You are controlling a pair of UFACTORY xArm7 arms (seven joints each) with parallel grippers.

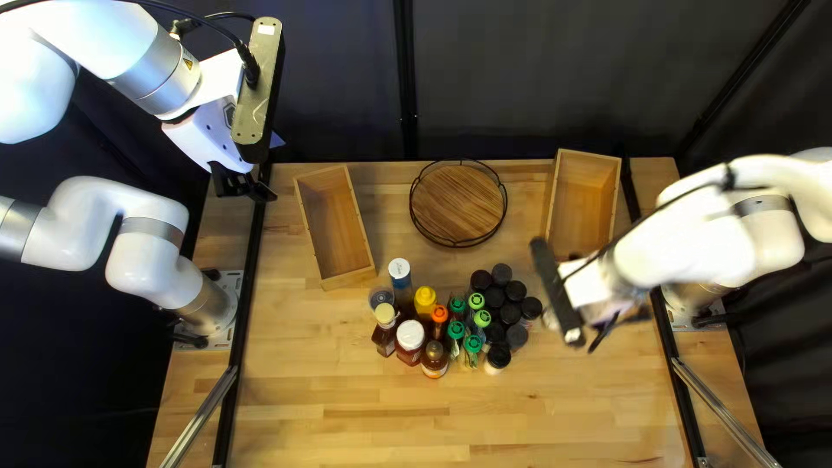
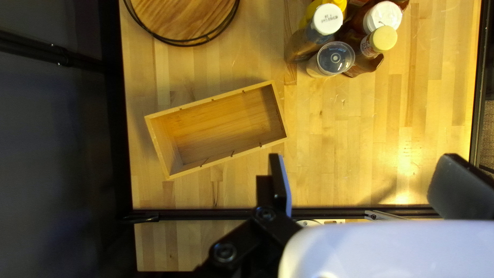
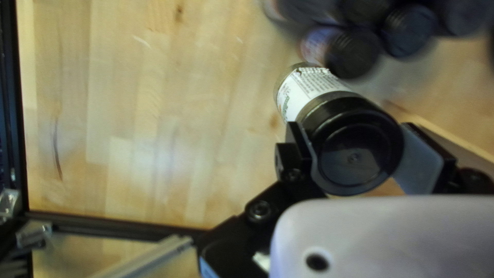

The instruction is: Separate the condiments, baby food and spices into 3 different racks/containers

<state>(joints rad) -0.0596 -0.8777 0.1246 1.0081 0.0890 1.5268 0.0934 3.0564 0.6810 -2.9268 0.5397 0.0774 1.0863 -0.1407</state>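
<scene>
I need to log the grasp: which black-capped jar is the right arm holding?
The white-labelled jar, with my right jaws closed on it from two sides; the other black-capped jars stand clustered together, outside the jaws.

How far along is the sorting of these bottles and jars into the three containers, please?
Nothing looks placed so far: the left wooden box and the round rack show bare floors, though my arm partly covers the right wooden box. In hand is one black-capped jar, in my right claw. Left are the clustered sauce bottles, green-capped bottles and other black-capped jars.
</scene>
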